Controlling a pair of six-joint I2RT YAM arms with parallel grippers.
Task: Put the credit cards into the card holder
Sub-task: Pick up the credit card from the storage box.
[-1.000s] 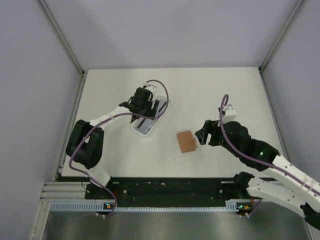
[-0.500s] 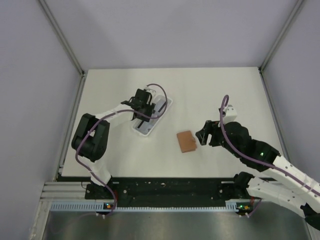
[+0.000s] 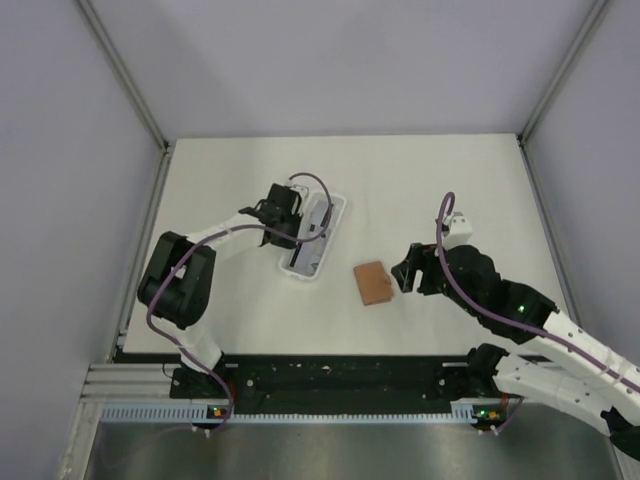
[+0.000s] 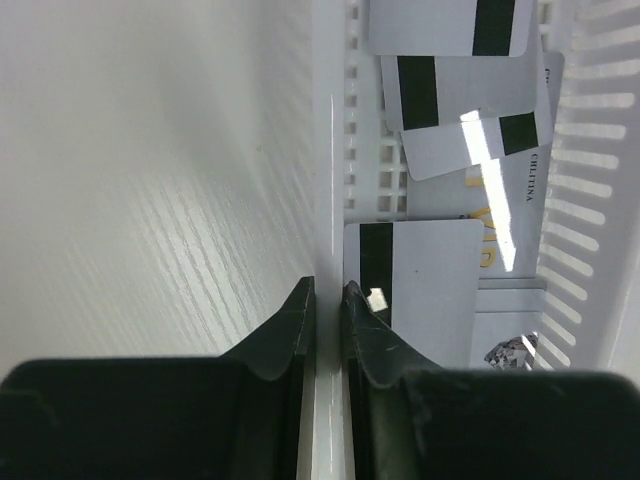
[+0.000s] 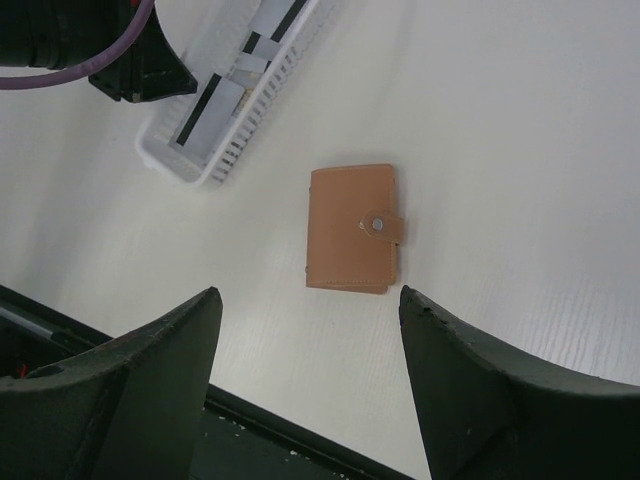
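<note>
The card holder [image 3: 373, 283] lies shut and snapped on the table, an orange-brown wallet. It appears in the right wrist view as the card holder [image 5: 352, 228], just beyond my open right gripper [image 5: 308, 295], which holds nothing. From above, the right gripper [image 3: 405, 272] sits just right of it. Several credit cards [image 4: 430, 290], grey with dark stripes, lie inside a white slotted tray [image 4: 330, 180]. My left gripper [image 4: 328, 290] is shut on that tray's left wall, one finger outside and one inside. Seen from above, the left gripper [image 3: 293, 228] is at the tray [image 3: 325, 215].
The tray [image 5: 235, 100] lies up and left of the card holder, with the left arm's dark wrist [image 5: 120, 50] beside it. A black base rail [image 3: 330, 380] runs along the table's near edge. Grey walls enclose the table.
My left gripper has closed from wide open onto the tray's wall. The tray's near end has swung a little to the right. The right arm and card holder have not moved.
</note>
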